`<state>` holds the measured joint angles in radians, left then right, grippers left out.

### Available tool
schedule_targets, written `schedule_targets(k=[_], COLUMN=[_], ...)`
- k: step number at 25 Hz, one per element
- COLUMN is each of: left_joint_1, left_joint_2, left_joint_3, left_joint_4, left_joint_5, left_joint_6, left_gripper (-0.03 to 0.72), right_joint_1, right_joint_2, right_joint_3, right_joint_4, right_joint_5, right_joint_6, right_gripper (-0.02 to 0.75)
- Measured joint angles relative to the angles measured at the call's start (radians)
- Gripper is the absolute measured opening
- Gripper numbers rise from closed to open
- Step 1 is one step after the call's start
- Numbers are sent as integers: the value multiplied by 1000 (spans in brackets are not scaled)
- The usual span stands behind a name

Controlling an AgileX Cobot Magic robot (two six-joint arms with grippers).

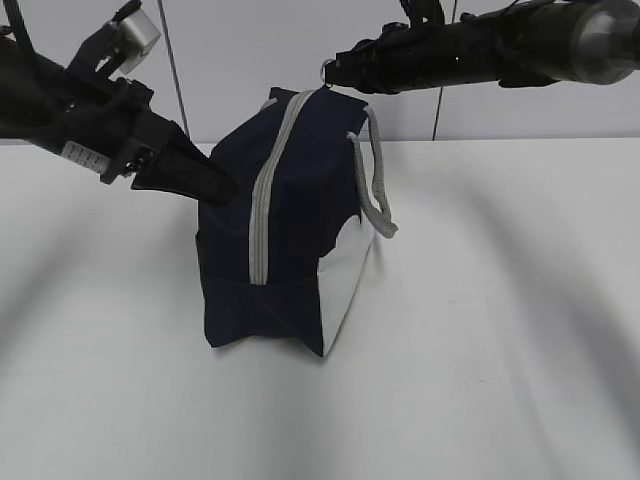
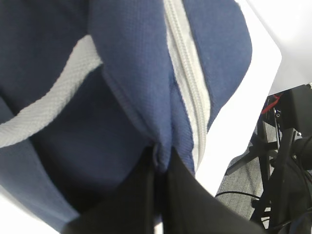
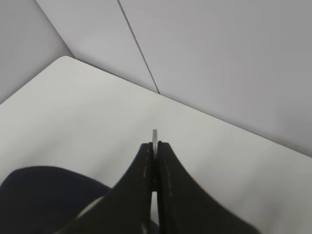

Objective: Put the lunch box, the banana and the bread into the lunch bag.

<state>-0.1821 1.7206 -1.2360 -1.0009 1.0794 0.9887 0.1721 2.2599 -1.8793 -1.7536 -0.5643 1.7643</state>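
Note:
The dark navy lunch bag (image 1: 290, 220) stands in the middle of the white table, its grey zipper (image 1: 268, 190) closed along the top. My left gripper (image 1: 222, 190) is shut on a fold of the bag's navy fabric (image 2: 163, 156) at its left side. My right gripper (image 1: 332, 72) is shut on the zipper's metal ring pull (image 3: 154, 135) at the bag's far top end. The bag shows in the left wrist view (image 2: 122, 73) and the right wrist view (image 3: 39, 195). The lunch box, the banana and the bread are out of view.
A grey strap handle (image 1: 378, 180) hangs down the bag's right side over a white side panel (image 1: 345, 280). The white table (image 1: 500, 350) runs to a pale wall behind. Stands and cables (image 2: 278, 161) show beyond the table edge.

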Motion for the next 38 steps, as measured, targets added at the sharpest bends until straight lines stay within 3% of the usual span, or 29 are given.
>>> schedule_targets(k=[14,23,26,30,32,38], left_joint_1=[0,0,3,22,36,84], left_joint_2=[2,11,11,10,-8,-124], left_joint_3=[0,0,0,0,0,-45], left_joint_4=[17,15,4,4,6,-27], left_joint_5=[-4,-10,-17,-9,-5,-33], left_joint_6=[1,1,-5,-54,-64,-118], left_gripper=[0,8,91,340,419,461], right_joint_1=[-16,-26,-28,-29,-31,-31], right_joint_2=[101,111,111,111,111,111], right_joint_3=[-200,-223,-223,-223,-223,-223], right_joint_4=[-6,-14,-45,-63,-68,-69], right_joint_5=[-100,-166,-175,-196,-208,-242], right_joint_6=[25,68,84,92,96,101], right_gripper=[-16,-16,-16,-16,-16,-16])
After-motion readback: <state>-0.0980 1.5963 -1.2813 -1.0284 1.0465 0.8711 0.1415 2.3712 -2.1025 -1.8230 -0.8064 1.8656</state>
